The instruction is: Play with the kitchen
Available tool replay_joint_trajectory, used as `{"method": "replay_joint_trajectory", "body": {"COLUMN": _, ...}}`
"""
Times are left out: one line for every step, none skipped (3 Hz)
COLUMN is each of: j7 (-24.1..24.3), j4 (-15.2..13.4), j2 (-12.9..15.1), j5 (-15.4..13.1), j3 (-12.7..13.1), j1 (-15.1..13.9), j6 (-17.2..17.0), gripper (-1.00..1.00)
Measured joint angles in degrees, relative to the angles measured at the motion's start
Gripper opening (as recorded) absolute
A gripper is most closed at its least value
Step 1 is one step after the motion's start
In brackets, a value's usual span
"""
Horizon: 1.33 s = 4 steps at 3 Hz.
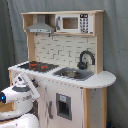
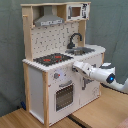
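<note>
Kitchen [image 1: 75, 95] body: matt white painted panels w/ light raw-look wood frame, smooth. Stovetop [image 2: 53, 59] glossy black w/ red rings. Sink [image 1: 74, 74] shiny metal-look basin; faucet [image 1: 85, 59] black, semi-gloss. Hood [image 1: 41, 26] grey, matt. Backsplash [image 1: 60, 49] white, tile-pattern relief. Oven door [image 2: 63, 96] has dark glossy window. Arm [image 2: 102, 75] smooth glossy white plastic shell. Backdrop [image 1: 116, 40] grey cloth, matt. Floor surface [image 2: 95, 117] light wood, smooth.

The glossy white, rounded-segment robot arm [image 2: 104, 75] has bulbous joint housings in both exterior views. A small blue light glows on one joint's end cap, and dark seams ring the segments. Its white gripper [image 2: 76, 67] end narrows toward the wrist.
</note>
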Motion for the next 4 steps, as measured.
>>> {"method": "replay_joint_trajectory", "body": {"j7": -6.94, "j4": 0.20, "j2": 0.03, "j5": -0.03, "j3": 0.01, "j1": 0.26, "j6": -1.03, "gripper": -1.00}}
{"method": "replay_joint_trajectory", "body": {"j7": -12.96, "j4": 0.44, "j2": 0.06, "j5": -0.03, "j3": 0.03, "j1": 0.46, "j6": -1.99, "gripper": -1.00}}
{"method": "replay_joint_trajectory", "body": {"j7": -19.01, "j4": 0.69, "j2": 0.21, "j5": -0.04, "j3": 0.05, "j1": 0.65, "j6": -2.96, "gripper": -1.00}}
{"method": "replay_joint_trajectory", "body": {"j7": -24.73, "j4": 0.96, "j2": 0.49, "j5": -0.05, "j3": 0.06, "j1": 0.84, "j6": -4.03, "gripper": -1.00}}
